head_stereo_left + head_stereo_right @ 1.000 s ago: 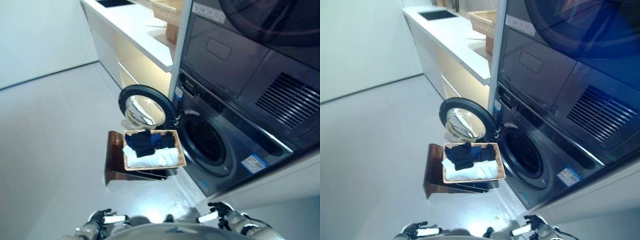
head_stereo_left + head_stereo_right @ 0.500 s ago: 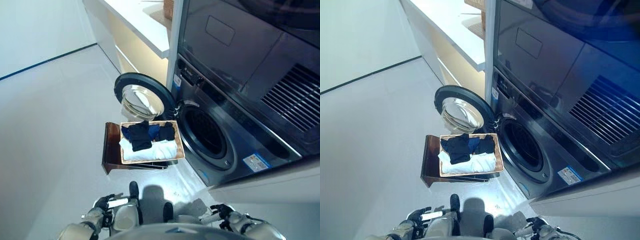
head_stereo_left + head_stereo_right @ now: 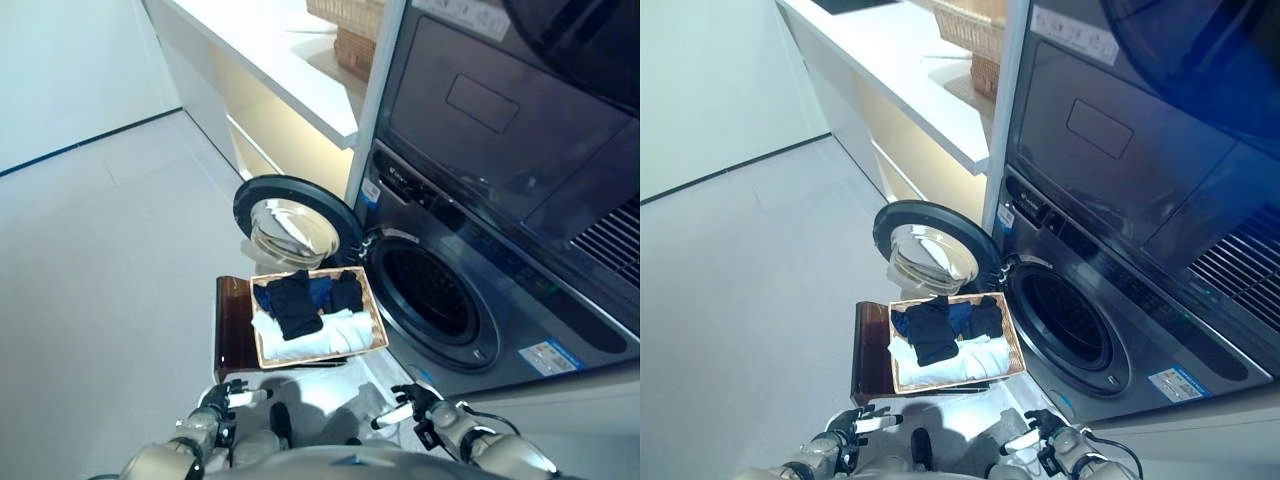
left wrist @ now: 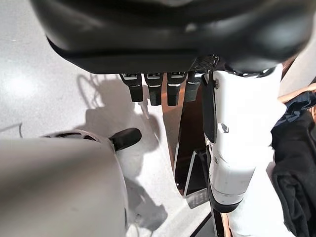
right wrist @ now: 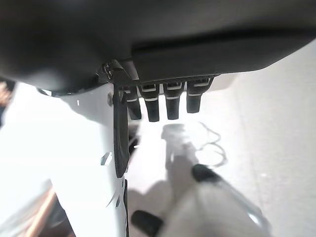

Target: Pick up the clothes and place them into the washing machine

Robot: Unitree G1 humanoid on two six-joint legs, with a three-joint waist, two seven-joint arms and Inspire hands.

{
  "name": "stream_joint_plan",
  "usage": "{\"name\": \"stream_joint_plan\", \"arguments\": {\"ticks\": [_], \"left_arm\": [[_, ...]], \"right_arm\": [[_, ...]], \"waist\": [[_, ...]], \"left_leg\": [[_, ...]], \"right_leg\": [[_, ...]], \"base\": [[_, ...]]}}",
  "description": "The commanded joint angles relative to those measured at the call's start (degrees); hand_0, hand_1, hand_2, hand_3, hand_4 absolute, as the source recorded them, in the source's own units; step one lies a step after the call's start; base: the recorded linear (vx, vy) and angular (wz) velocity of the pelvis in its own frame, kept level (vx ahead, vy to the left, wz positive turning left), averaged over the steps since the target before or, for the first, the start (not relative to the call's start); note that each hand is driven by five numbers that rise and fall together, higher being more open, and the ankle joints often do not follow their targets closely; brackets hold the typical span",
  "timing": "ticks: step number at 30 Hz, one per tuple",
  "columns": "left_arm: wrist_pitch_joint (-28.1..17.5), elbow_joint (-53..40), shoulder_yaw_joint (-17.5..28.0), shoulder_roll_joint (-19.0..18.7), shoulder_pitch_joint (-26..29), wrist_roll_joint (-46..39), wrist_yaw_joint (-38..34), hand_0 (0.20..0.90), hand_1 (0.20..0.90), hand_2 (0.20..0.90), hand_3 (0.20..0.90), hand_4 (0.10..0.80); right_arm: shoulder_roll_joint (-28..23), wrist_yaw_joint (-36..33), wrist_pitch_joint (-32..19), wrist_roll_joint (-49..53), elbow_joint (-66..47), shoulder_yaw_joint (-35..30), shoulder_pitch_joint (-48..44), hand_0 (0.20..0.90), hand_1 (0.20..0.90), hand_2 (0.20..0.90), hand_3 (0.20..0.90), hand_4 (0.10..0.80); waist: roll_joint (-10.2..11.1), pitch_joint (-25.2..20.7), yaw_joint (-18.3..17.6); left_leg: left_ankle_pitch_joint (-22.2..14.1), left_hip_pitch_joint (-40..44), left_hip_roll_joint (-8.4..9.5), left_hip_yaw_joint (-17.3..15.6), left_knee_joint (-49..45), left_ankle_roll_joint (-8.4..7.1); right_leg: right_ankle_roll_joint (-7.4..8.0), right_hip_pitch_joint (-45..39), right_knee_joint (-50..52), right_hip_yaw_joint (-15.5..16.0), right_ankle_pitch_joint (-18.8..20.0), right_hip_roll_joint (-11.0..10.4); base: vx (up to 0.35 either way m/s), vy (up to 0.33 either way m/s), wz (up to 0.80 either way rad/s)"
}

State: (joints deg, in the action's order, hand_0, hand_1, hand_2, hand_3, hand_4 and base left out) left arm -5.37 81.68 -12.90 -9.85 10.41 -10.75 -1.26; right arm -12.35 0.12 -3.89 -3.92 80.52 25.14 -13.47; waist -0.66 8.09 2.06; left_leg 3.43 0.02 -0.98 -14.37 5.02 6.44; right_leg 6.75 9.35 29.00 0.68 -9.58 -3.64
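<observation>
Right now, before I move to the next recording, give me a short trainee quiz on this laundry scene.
1. True or false: the round washing machine door stands open.
2. Where do the dark and white clothes lie? A) in the drum B) in the shallow wicker basket C) on the floor
3. What does either hand, left hand or right hand, hold?

Key: 1 true; 2 B; 3 nothing, both open.

A white counter [image 3: 270, 55] runs along the far side, left of the stacked machines, with pale lit cabinet fronts [image 3: 285, 135] beneath it. Two wicker baskets [image 3: 355, 30] sit on its right end, against the upper machine [image 3: 520, 120]. A dark brown stand [image 3: 236, 325] rests on the grey floor [image 3: 90, 260]. A white wall [image 3: 60, 70] closes the far left.
</observation>
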Motion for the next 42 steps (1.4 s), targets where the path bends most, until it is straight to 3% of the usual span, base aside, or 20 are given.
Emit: {"name": "stream_joint_plan", "arguments": {"ticks": [1,2,3,5,6,11,14,21,30,37,42], "left_arm": [[-1.5,2.1,-1.0,0.5,2.9,1.8,-1.1,0.9,0.9,0.9,0.9,0.8],[-1.5,2.1,-1.0,0.5,2.9,1.8,-1.1,0.9,0.9,0.9,0.9,0.8],[-1.6,2.0,-0.8,0.4,3.0,1.8,-1.4,0.9,0.9,0.9,0.9,0.8],[-1.3,2.4,0.1,0.0,2.7,1.8,-1.9,0.9,0.9,0.9,0.9,0.8],[-1.1,2.7,0.5,-0.1,2.4,1.5,-2.1,0.9,0.9,0.9,0.9,0.8],[-1.0,3.0,0.3,0.7,0.4,2.8,-1.9,0.9,0.9,0.9,0.9,0.8],[-0.9,3.3,1.0,0.8,-0.3,2.5,-2.0,0.9,0.9,0.9,0.9,0.8],[-1.3,2.7,0.8,1.5,-0.5,2.8,-3.3,0.9,0.9,0.9,0.9,0.8],[-2.5,0.7,-2.4,2.6,1.3,4.1,-5.7,0.9,0.9,0.9,0.9,0.8],[-2.2,1.1,-3.4,3.5,2.2,2.6,-5.6,0.9,0.9,0.9,0.9,0.8],[-1.9,1.4,-3.5,4.1,2.6,2.0,-5.3,0.9,0.9,0.9,0.9,0.8]], "right_arm": [[-1.8,-0.4,-0.1,-0.8,0.4,1.3,-3.9,0.9,0.9,0.9,0.9,0.8],[-1.7,-0.4,-0.1,-0.8,0.4,1.3,-3.9,0.9,0.9,0.9,0.9,0.8],[-1.7,-0.7,0.0,-1.4,0.4,1.2,-4.1,0.9,0.9,0.9,0.9,0.8],[-1.8,-1.1,0.4,-3.4,-0.2,1.5,-4.0,0.9,0.9,0.9,0.9,0.8],[-2.5,-1.5,0.3,-4.9,-0.8,2.0,-4.8,0.9,0.9,0.9,0.9,0.8],[-3.1,-1.2,0.3,-6.9,-1.5,2.4,-4.2,0.9,0.9,0.9,0.9,0.8],[-3.8,-1.6,0.2,-8.2,-1.3,2.8,-4.2,0.9,0.9,0.9,0.9,0.8],[-5.9,-4.7,-0.2,-12.2,-3.7,4.3,-6.4,0.9,0.9,0.9,0.9,0.8],[-14.1,-12.9,-0.1,-31.1,-12.9,12.8,-19.4,0.9,0.9,0.9,0.9,0.8],[-12.6,-12.9,0.9,-39.3,-10.0,19.0,-26.9,0.9,0.9,0.9,0.9,0.8],[-10.1,-11.8,0.5,-39.7,-11.7,21.5,-29.3,0.9,0.9,0.9,0.9,0.8]], "waist": [[-0.9,1.2,0.8],[-1.0,1.3,0.6],[-0.7,1.2,0.6],[0.9,1.2,0.1],[1.9,1.0,0.8],[2.3,-1.1,1.1],[2.1,-1.5,1.1],[1.0,-0.8,1.3],[-0.4,2.1,1.6],[-0.4,2.2,2.9],[0.1,2.5,3.4]], "left_leg": [[-0.5,-1.1,-0.5,1.5,0.0,-6.26],[-0.6,-1.0,-0.47,1.7,0.0,-6.24],[-1.3,-0.1,-0.79,1.4,0.0,-6.76],[-2.3,2.4,-0.49,0.8,0.0,-7.28],[-2.3,3.1,-0.82,0.0,0.0,-7.76],[-2.2,3.6,-2.59,0.7,0.0,-8.97],[-1.6,3.0,-3.22,1.5,0.0,-9.73],[-0.6,1.5,-3.92,2.8,0.0,-10.58],[1.4,-3.9,-4.84,3.2,0.0,-11.37],[1.6,-4.9,-4.62,4.4,0.0,-11.34],[1.4,-5.2,-4.32,5.4,0.0,-11.16]], "right_leg": [[-0.05,-1.8,-18.2,-0.2,10.1,-3.6],[0.01,-2.2,-18.6,-0.1,10.2,-3.6],[0.63,-0.3,-22.2,1.3,12.9,-5.7],[1.98,-1.7,-26.2,2.5,16.5,-7.5],[2.35,-3.3,-27.4,2.7,17.1,-7.3],[1.78,-6.4,-28.5,4.3,16.1,-5.9],[1.45,-7.8,-29.3,6.4,15.6,-5.6],[0.77,-7.9,-29.1,7.1,14.8,-5.0],[0.77,-2.8,-27.8,7.4,15.4,-4.8],[0.79,-3.2,-28.1,8.4,15.4,-5.2],[0.82,-3.3,-27.6,9.1,15.1,-5.6]], "base": [[0.061,-0.078,0.34],[0.08,-0.103,0.27],[0.106,-0.121,0.24],[0.107,-0.188,0.19],[0.037,-0.14,0.11],[0.087,-0.138,0.09],[0.041,-0.098,0.07],[0.021,-0.074,0.16],[-0.05,-0.026,0.07],[0.0,0.001,0.15],[-0.006,0.022,0.13]]}}
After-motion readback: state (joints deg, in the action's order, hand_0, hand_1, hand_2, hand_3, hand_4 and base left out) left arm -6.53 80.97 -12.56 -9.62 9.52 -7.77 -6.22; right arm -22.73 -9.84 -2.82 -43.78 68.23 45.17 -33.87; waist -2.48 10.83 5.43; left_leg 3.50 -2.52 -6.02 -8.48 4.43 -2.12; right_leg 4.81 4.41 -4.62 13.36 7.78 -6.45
